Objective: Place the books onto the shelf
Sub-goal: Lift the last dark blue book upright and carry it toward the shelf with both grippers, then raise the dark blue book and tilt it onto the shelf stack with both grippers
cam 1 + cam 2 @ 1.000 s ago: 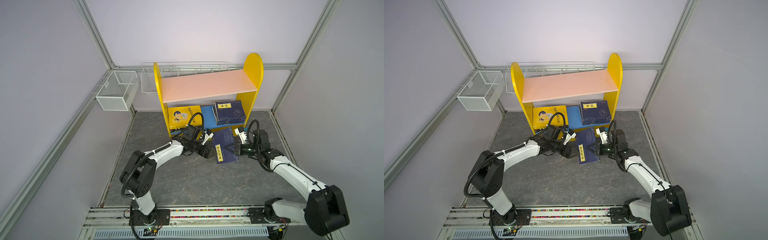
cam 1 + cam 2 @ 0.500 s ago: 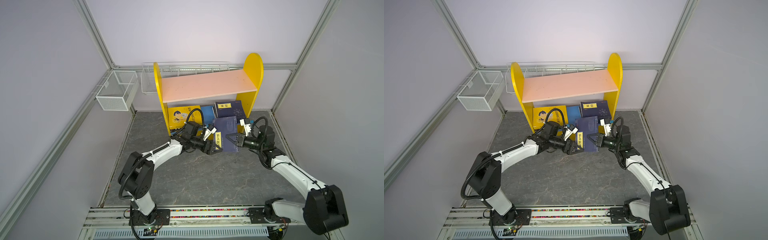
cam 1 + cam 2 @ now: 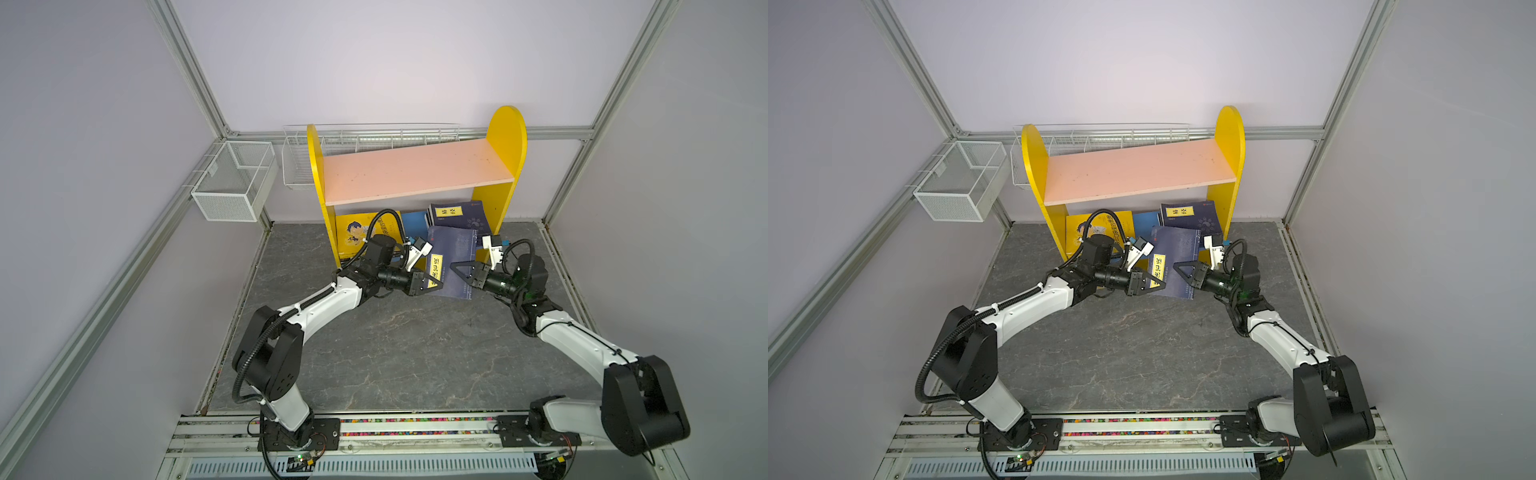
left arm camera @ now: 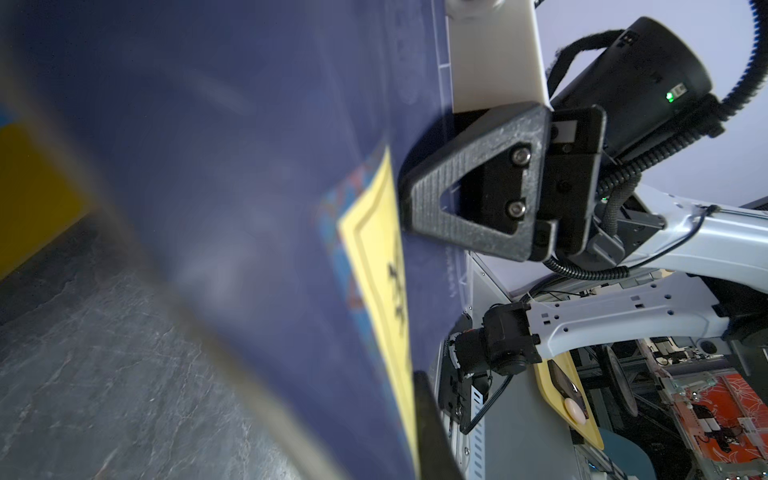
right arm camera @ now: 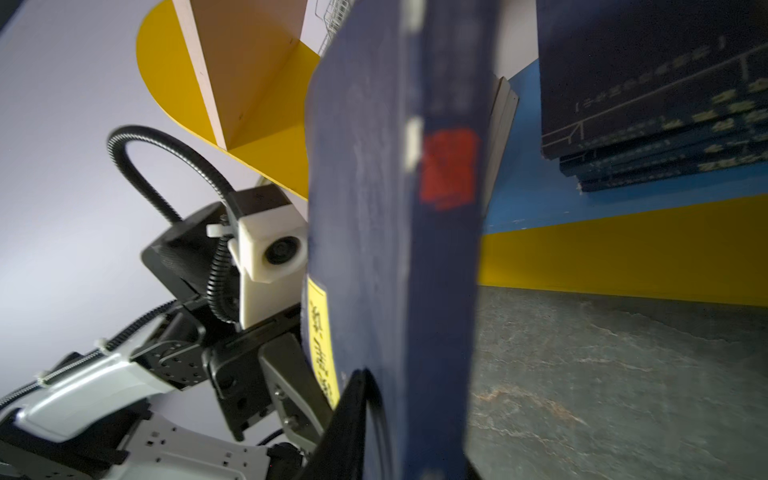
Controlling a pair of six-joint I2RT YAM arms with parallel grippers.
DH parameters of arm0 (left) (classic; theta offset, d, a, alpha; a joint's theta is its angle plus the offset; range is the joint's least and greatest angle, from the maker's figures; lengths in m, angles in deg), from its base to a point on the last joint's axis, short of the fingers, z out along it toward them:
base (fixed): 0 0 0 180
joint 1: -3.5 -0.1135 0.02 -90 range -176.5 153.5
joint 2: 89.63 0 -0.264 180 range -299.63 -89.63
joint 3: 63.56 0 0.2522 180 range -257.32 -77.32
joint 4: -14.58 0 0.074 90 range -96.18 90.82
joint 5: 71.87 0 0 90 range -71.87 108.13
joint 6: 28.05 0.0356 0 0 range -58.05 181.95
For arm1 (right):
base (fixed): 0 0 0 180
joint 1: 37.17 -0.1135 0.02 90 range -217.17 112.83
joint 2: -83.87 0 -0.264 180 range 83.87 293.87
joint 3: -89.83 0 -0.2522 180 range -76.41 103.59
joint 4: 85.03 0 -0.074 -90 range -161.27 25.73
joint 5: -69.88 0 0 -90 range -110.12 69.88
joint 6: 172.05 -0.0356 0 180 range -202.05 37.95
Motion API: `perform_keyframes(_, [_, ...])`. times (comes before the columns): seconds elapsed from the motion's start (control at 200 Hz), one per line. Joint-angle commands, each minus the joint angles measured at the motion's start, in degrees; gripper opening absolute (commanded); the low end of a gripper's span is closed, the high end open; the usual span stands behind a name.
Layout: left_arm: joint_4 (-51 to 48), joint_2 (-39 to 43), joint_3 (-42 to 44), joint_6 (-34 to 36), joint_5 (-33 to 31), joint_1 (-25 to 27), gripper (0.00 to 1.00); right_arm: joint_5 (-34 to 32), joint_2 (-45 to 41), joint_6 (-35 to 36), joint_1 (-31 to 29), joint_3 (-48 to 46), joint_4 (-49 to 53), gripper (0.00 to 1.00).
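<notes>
A navy book (image 3: 455,249) stands tilted in front of the shelf (image 3: 505,137). Its lower corner is near or on the table (image 3: 395,340), and the top views do not settle which. The left tool (image 3: 432,284) is clamped on the edge that bears the yellow label. In the left wrist view the book (image 4: 249,166) fills most of the picture, blurred, and only a sliver of one finger (image 4: 432,436) of this tool shows at the frame's edge. The right tool (image 3: 457,268) is at the opposite edge, with a triangular finger (image 4: 478,235) lying against the cover. Its other finger is hidden behind the book, so I cannot tell whether this tool grips or merely touches. In the right wrist view the book (image 5: 374,208) is seen nearly edge-on and out of focus, cutting off part of the left tool behind it. On the shelf's blue board (image 3: 413,220) a stack (image 3: 457,214) of navy books lies at the right end, its front partly covered by the held book. A yellow book (image 3: 353,232) sits at the left end, crossed by the left arm's cable; its title is too small to read
</notes>
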State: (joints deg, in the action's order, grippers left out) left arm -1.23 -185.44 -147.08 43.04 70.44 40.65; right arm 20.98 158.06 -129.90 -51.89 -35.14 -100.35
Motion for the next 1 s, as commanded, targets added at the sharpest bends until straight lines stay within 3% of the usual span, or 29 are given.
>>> perform_keyframes(0.0, [0.6,3.2,-1.0,2.1,0.6,-0.4,0.00,-2.5,-2.8,6.9,0.4,2.6,10.7,0.43])
perform_keyframes(0.11, [-6.6,2.9,-2.3,7.3,2.7,-0.4,0.00,-2.7,-4.1,10.3,1.8,5.2,16.3,0.52])
perform_keyframes(0.38, [-23.6,3.6,-5.3,19.8,2.2,-0.4,0.00,7.2,-4.0,11.9,4.3,7.4,16.1,0.47])
perform_keyframes(0.905, [-23.8,4.2,-6.2,21.1,3.1,-1.2,0.00,15.1,-8.2,13.4,2.5,2.4,20.5,0.26])
perform_keyframes(0.995, [-22.9,4.2,-6.2,20.5,2.7,-1.4,0.00,15.2,-8.5,14.1,0.9,2.2,21.3,0.16])
